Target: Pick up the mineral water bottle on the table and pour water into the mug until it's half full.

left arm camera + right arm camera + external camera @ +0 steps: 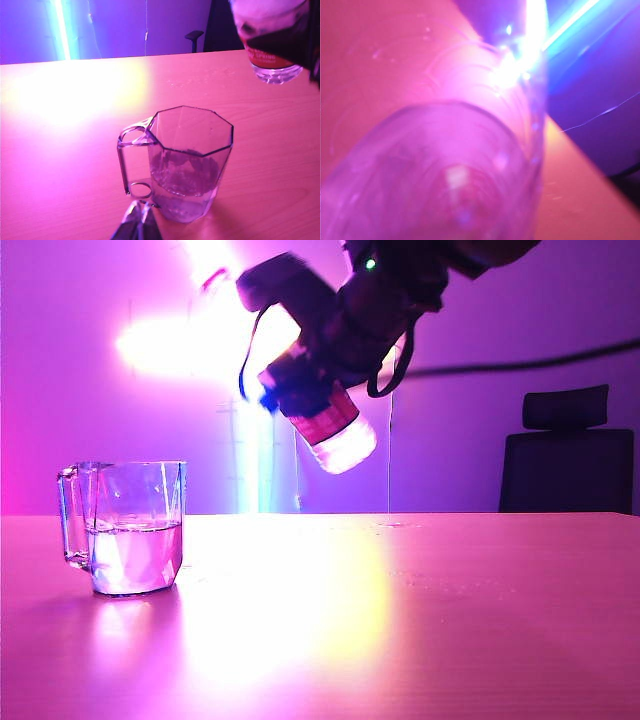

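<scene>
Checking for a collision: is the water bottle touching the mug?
Apart. The exterior view shows the mineral water bottle, in the right gripper, up right of the mug.

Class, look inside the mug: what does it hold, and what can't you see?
The mug holds clear water, roughly half full, on the table. Nothing else shows inside it. The right gripper holds the bottle tilted in the air, apart from the mug; the bottle's mouth is hidden.

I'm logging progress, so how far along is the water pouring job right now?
Done: the mug on the table already holds water to roughly half. In hand: the right hand holds the mineral water bottle tilted in the air, right of the mug, not over it. The left hand hovers near the mug. Left: setting the bottle down.
</scene>
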Action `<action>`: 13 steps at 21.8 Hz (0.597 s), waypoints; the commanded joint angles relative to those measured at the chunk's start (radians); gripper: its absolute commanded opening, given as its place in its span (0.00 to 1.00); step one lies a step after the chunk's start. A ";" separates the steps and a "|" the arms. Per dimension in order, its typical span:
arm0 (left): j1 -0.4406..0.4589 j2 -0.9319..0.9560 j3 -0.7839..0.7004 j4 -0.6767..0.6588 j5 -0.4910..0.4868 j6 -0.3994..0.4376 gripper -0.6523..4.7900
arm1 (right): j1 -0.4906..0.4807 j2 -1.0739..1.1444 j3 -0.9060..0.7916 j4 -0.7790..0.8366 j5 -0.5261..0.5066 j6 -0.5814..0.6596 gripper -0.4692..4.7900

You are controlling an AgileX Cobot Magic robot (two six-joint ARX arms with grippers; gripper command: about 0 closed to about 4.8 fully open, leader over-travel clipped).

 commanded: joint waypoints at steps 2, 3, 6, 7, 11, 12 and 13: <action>0.000 0.000 0.003 0.005 0.004 0.004 0.12 | -0.060 -0.034 -0.074 0.050 -0.243 0.406 0.49; 0.000 0.000 0.003 0.005 0.004 0.004 0.12 | -0.074 -0.042 -0.105 0.082 -0.273 0.444 0.49; 0.000 0.000 0.003 0.005 0.003 0.004 0.12 | -0.113 -0.084 -0.267 0.242 -0.306 0.510 0.49; 0.000 0.000 0.003 0.005 0.004 0.004 0.12 | -0.124 -0.103 -0.329 0.299 -0.306 0.523 0.49; 0.000 0.000 0.003 0.005 0.004 0.004 0.12 | -0.146 -0.132 -0.461 0.403 -0.310 0.558 0.49; 0.000 0.000 0.003 0.005 0.004 0.004 0.12 | -0.146 -0.132 -0.489 0.417 -0.311 0.560 0.49; 0.000 0.000 0.003 0.005 0.004 0.004 0.12 | -0.146 -0.132 -0.498 0.417 -0.311 0.560 0.49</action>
